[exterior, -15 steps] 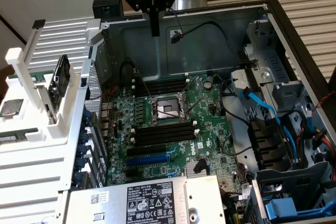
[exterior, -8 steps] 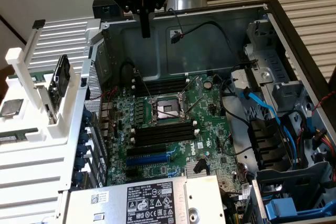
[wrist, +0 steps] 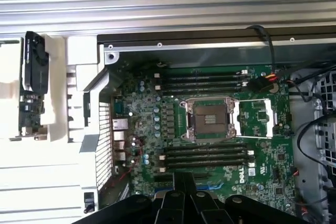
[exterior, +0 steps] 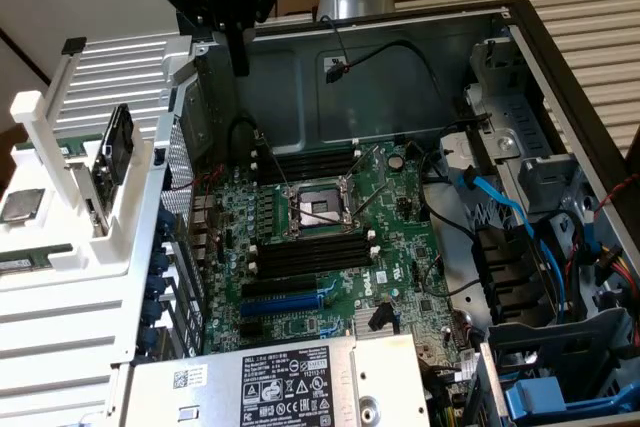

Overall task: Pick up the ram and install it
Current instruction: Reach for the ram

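Early yet: neither half of the job shows as done. The gripper (exterior: 241,65) hangs high over the open computer case (exterior: 420,87), jaws pressed together with nothing between them, touching nothing. In the wrist view it shows against the near side of the motherboard (wrist: 262,145). The green ram (exterior: 113,147) sticks lie in the white parts rack (exterior: 60,337) outside the case, on the exterior view's left, well apart from the gripper. Judging by that, both the pickup and the seating are left to do. The memory slots look bare: no green stick stands in either bank.

Counts:
- one arm, one gripper
- two ram sticks that I can name with any confidence
- one CPU socket (exterior: 318,210)
- two banks of memory slots flanking the socket
  - near bank (exterior: 310,259): four black slots with white end clips
  - far bank (exterior: 312,163): probably four as well, though its rows run together
- one blue expansion slot (exterior: 285,299)
- one loose processor chip (exterior: 22,205) lying flat on the rack
- one labelled power supply (exterior: 290,382) at the case's near edge
- blue data cables (exterior: 497,205), at least two
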You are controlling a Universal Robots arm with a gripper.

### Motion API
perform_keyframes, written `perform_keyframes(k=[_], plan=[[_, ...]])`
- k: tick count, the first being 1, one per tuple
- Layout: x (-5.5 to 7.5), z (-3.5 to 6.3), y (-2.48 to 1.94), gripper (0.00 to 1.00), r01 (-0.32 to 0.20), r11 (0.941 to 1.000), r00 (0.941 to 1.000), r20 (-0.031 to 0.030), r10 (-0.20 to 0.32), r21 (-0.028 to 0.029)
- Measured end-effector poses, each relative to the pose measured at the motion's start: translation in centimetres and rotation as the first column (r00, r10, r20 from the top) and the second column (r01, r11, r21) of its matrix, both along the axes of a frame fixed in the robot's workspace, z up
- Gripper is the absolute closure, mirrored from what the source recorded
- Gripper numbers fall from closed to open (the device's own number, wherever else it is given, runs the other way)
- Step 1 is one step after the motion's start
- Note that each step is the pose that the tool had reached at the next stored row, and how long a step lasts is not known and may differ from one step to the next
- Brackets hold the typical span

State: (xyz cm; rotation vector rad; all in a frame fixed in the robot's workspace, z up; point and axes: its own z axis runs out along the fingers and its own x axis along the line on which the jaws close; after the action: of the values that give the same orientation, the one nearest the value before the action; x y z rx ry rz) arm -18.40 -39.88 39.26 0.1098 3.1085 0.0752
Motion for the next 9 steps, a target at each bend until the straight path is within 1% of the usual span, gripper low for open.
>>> perform_keyframes(k=[2,3,9], plan=[[-0.9,0.0,0.0,0.9,0.0,1.0,1.0,0.0009,0.0,0.0],[-1.8,0.0,0.0,0.9,0.0,1.0,1.0,0.0016,0.0,0.0],[-4.6,0.0,0.0,0.9,0.0,1.0,1.0,0.0039,0.0,0.0]])
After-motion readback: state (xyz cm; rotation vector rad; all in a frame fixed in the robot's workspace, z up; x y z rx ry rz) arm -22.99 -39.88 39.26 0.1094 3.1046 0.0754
